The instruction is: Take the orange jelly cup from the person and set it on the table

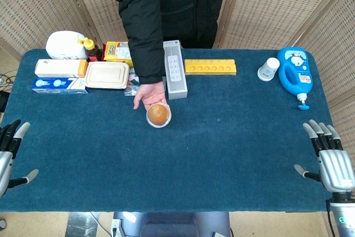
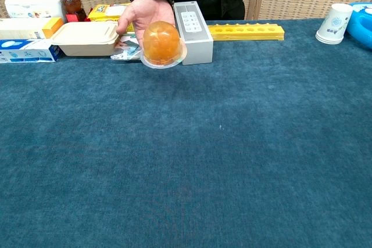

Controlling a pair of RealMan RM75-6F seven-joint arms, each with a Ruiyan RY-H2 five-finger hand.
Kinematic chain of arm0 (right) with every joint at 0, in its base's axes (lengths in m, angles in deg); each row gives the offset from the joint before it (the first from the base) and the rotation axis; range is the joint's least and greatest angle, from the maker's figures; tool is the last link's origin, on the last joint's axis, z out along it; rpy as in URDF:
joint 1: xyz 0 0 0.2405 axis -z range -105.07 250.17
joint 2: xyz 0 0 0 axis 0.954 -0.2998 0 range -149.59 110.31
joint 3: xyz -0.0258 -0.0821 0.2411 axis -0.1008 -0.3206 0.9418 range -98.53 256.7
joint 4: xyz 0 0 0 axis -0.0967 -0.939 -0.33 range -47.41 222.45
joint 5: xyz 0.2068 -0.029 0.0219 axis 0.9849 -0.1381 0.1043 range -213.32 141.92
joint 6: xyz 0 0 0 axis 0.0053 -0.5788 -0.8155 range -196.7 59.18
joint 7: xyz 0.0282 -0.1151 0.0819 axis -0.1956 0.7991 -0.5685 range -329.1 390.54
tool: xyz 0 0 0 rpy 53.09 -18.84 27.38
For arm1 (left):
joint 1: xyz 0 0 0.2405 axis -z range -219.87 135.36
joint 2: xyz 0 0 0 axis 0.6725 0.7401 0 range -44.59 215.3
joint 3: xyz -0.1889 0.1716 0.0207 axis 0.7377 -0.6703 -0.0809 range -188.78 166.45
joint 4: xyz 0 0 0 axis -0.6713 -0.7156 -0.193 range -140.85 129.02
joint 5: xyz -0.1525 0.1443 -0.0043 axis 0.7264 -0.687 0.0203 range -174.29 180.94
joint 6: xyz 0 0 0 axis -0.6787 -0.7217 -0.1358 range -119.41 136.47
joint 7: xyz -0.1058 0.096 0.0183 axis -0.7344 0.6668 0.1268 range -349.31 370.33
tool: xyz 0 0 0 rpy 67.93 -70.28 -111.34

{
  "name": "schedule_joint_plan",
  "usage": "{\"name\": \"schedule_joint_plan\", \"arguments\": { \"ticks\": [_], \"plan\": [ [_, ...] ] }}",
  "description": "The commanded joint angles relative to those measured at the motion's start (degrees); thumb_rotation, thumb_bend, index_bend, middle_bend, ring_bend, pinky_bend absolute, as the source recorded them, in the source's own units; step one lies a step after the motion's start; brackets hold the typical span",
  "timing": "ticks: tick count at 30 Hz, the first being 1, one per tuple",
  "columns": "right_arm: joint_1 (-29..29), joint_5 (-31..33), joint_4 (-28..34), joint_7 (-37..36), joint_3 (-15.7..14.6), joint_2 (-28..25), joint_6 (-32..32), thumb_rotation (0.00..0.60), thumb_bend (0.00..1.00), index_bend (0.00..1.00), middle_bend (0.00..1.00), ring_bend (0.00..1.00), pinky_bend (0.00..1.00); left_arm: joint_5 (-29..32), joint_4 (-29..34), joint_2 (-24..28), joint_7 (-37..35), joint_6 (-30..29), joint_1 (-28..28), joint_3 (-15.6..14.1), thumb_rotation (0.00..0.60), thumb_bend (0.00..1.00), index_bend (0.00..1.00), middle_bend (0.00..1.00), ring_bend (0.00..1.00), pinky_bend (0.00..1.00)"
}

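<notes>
A person in a dark jacket stands behind the table and holds out the orange jelly cup [image 1: 158, 115] in one hand [image 1: 146, 96], above the blue cloth. The chest view shows the jelly cup [image 2: 162, 43] raised off the table, its clear rim facing the camera. My left hand [image 1: 10, 154] is held above the table's left edge with its fingers spread and nothing in it. At the right edge my right hand [image 1: 331, 162] is likewise empty, fingers apart. Both hands are far from the cup and show only in the head view.
Along the back stand a white remote-like box [image 1: 174, 69], a yellow tray with holes [image 1: 209, 66], a paper cup [image 1: 269, 69], a blue detergent bottle [image 1: 295, 74], a beige lunch box [image 1: 106, 75], tissue packs [image 1: 58, 84] and a honey bottle [image 1: 90, 48].
</notes>
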Motion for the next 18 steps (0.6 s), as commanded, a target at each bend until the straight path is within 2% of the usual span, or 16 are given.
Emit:
{"name": "schedule_joint_plan", "arguments": {
  "ticks": [1,6,10,14,18],
  "plan": [
    [-0.15,0.00,-0.15,0.12,-0.01,0.08,0.35,0.600,0.06,0.01,0.01,0.00,0.00,0.12,0.02,-0.04,0.11,0.03,0.04,0.06,0.600,0.02,0.00,0.00,0.00,0.01],
    [-1.48,-0.80,1.26,0.84,0.44,0.37,1.59,0.600,0.07,0.01,0.01,0.00,0.00,0.57,0.23,0.14,-0.29,0.14,0.05,0.14,0.600,0.02,0.00,0.00,0.00,0.01],
    [-4.51,-3.76,5.15,4.71,1.43,-0.27,3.58,0.600,0.07,0.02,0.01,0.00,0.00,0.34,0.22,0.17,-0.48,0.17,0.08,0.14,0.600,0.02,0.00,0.00,0.00,0.01],
    [-9.49,-4.64,11.65,9.95,3.71,-1.38,8.88,0.600,0.07,0.02,0.01,0.00,0.00,0.55,0.22,0.25,-0.56,0.71,0.26,0.07,0.600,0.02,0.00,0.00,0.00,0.01],
    [-15.42,-2.42,19.23,14.10,6.71,-1.64,16.18,0.600,0.08,0.03,0.02,0.00,0.00,0.59,0.28,0.42,-0.86,0.77,0.26,0.05,0.600,0.02,0.00,0.00,0.00,0.01]
  ]
}}
